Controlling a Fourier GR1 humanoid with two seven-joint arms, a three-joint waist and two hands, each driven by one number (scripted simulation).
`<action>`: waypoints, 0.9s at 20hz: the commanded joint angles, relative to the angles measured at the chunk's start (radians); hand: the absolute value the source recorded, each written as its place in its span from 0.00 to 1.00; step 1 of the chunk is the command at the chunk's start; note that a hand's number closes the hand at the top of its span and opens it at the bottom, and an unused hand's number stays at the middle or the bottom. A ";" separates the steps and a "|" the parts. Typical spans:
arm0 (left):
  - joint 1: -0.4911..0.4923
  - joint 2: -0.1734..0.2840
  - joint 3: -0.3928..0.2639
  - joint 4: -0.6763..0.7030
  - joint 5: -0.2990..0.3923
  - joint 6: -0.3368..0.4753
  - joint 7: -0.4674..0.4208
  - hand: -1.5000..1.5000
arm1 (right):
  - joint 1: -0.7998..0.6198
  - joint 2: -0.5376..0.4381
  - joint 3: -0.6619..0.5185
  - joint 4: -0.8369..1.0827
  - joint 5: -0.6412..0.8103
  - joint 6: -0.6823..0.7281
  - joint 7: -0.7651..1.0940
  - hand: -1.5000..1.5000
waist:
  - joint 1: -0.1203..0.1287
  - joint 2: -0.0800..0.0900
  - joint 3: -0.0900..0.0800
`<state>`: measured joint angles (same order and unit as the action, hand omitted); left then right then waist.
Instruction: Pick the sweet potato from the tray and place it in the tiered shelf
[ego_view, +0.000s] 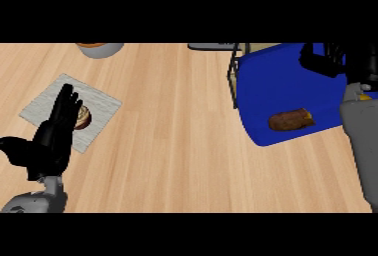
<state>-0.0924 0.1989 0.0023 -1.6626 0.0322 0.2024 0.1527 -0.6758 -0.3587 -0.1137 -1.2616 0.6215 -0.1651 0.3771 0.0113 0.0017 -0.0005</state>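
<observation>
Counter: we found a light wooden top (177, 145) filling the view.
Shelf: we noted a blue surface (284, 90) at the right, with a dark frame post (236, 75) along its left edge; we took the blue surface for the tray and the framed thing behind it for the tiered shelf.
Sweet potato: we saw the brown sweet potato (292, 120) lying on the blue surface, near its lower edge, with nothing gripping it.
Mat: we recorded a pale grey square mat (100, 107) at the left, set cornerwise on the counter; a small round brownish item (83, 117) lay on it, half hidden by fingers, and we could not identify it.
Left hand: we found the left hand (52, 140) over the mat's lower part, fingers straight and close together, thumb out to the left, holding nothing.
Right hand: we saw the right hand (325, 60) at the upper right above the blue surface, apart from the sweet potato; we could not tell how its fingers stood.
Right forearm: grey, running down the right edge (362, 145).
Other: a grey round vessel (100, 49) cut by the top edge.
</observation>
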 joint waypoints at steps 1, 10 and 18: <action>0.039 0.020 0.040 -0.029 0.040 -0.047 -0.024 0.50 | -0.053 0.031 -0.028 0.194 0.012 -0.109 -0.147 1.00 | 0.008 0.002 0.001; 0.037 0.006 0.043 0.018 0.023 -0.065 -0.055 0.50 | -0.242 -0.008 -0.153 0.527 -0.082 -0.103 -0.239 0.00 | 0.010 0.004 0.001; 0.061 -0.029 0.025 -0.026 -0.019 -0.028 -0.030 0.50 | -0.311 -0.003 -0.176 0.658 -0.135 -0.064 -0.345 0.00 | 0.005 0.001 0.001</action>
<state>-0.0820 0.1828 0.0245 -1.6827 0.0243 0.1721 0.1543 -0.9573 -0.3604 -0.2761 -0.6396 0.5149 -0.2537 0.0452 0.0205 -0.0020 -0.0041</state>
